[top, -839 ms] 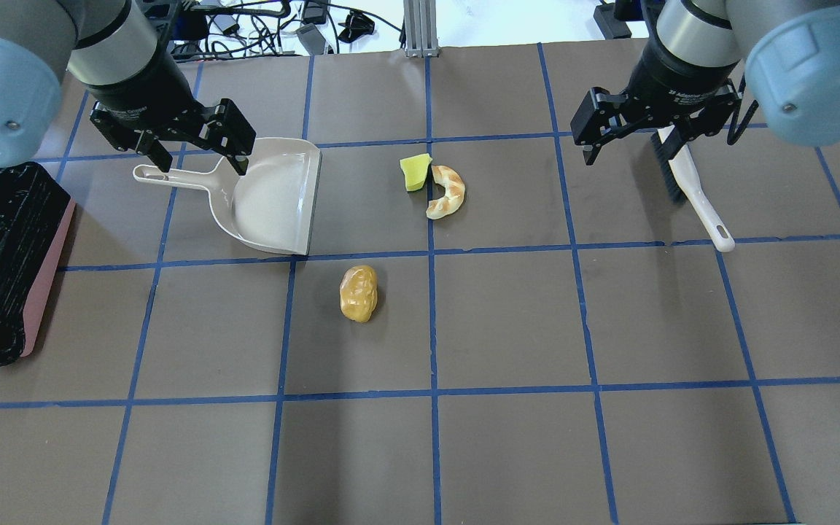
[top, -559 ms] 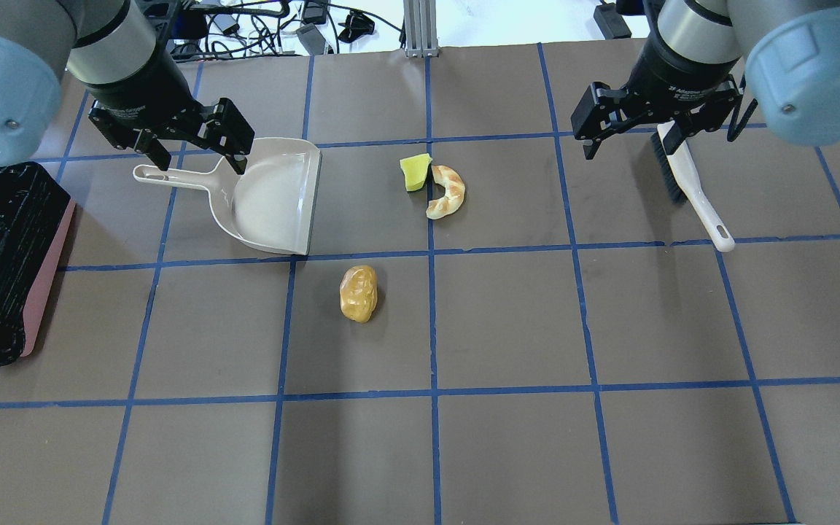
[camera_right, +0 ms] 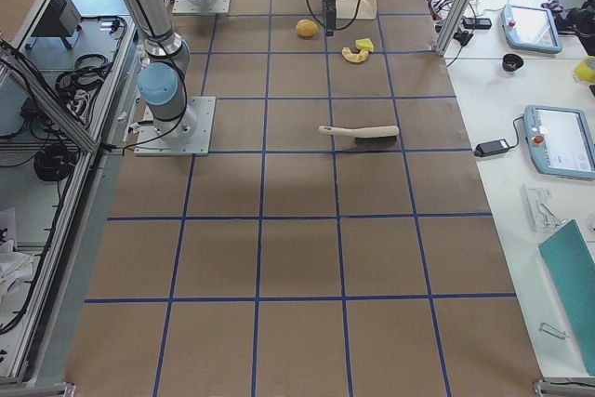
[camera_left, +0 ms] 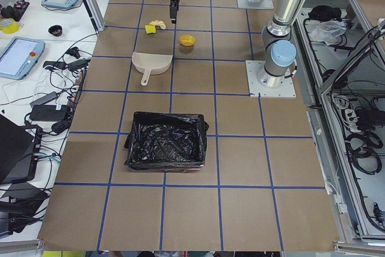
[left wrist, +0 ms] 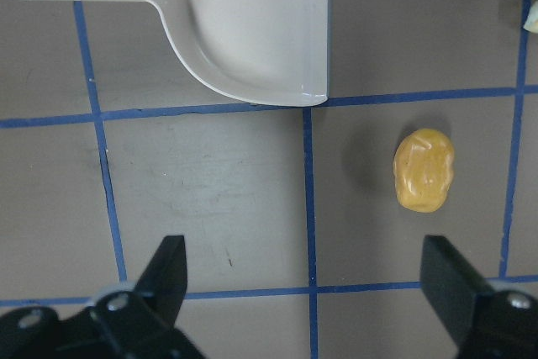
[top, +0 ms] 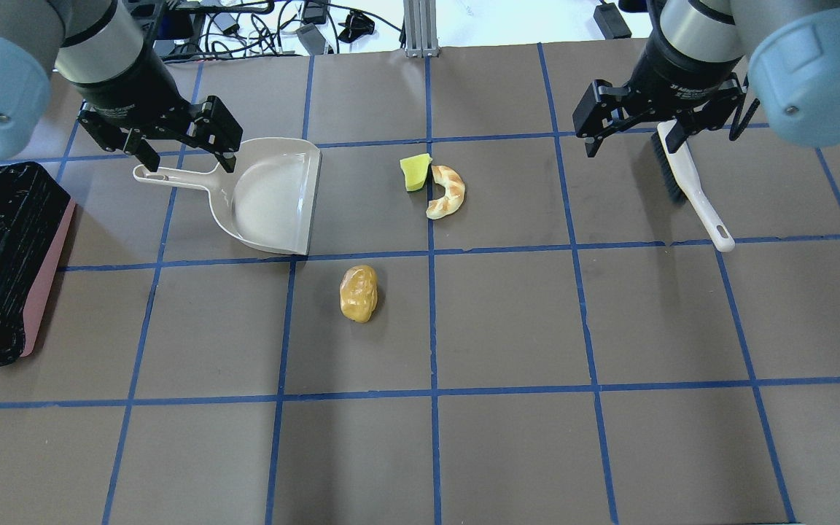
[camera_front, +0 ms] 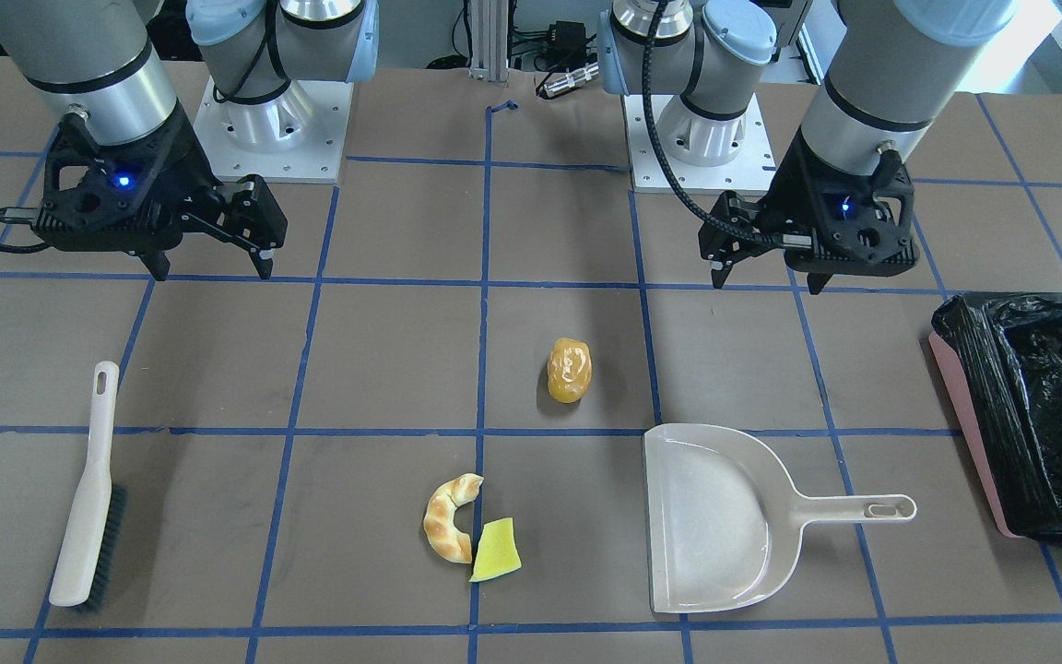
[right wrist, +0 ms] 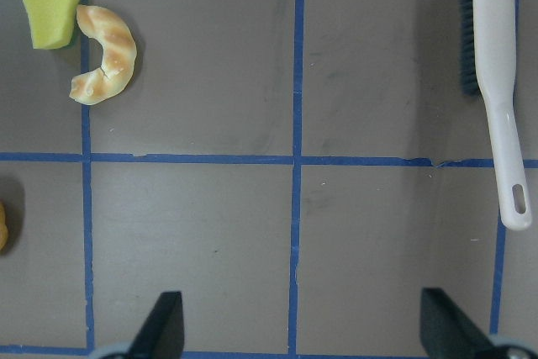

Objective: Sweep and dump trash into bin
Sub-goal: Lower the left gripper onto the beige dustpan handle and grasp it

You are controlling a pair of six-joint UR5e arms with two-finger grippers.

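**Trash unswept, both pincers wide**

Seen from overhead, the gridded desk [top: 507, 321] carries everything. The black-lined pink bin [top: 44, 281] sits at its 9 o'clock edge. The left pincer [top: 187, 157] hovers spread wide and empty high over bare table beside the beige dustpan [top: 270, 197], at 10 o'clock. The right pincer [top: 631, 142], equally wide and empty, hangs high over bare table beside the brush [top: 686, 182], at 2 o'clock. The croissant piece [top: 448, 191] lies at 12 o'clock between the tools. The orange lump [top: 358, 293] lies near the centre. The yellow wedge [top: 414, 172] touches the croissant's 10 o'clock side.
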